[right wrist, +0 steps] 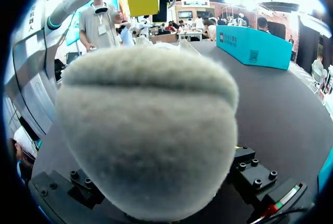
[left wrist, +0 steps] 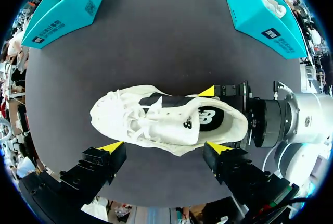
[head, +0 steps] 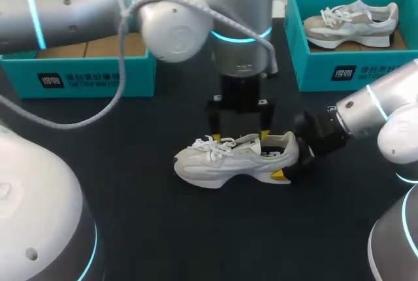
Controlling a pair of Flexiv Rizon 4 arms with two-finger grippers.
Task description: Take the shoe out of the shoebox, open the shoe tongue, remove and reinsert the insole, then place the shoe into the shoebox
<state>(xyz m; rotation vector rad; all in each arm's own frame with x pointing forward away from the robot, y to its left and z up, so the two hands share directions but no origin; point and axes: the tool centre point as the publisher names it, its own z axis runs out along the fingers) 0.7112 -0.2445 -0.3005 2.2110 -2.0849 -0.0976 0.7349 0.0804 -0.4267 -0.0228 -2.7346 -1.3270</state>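
Heel of the shoe (head: 228, 160) clamped in the right fingers (head: 279, 175), tips mostly hidden. The left fingers (left wrist: 110, 147) stand wide above.

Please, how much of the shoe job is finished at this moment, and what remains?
Done: the shoe is out of the box, lying on the table. In hand: the right gripper clamps its heel; the left gripper hangs open above it. The insole lies inside, so pulling it out seems ahead; the tongue's state I cannot tell. Left: insole out and back, then shoe into box.
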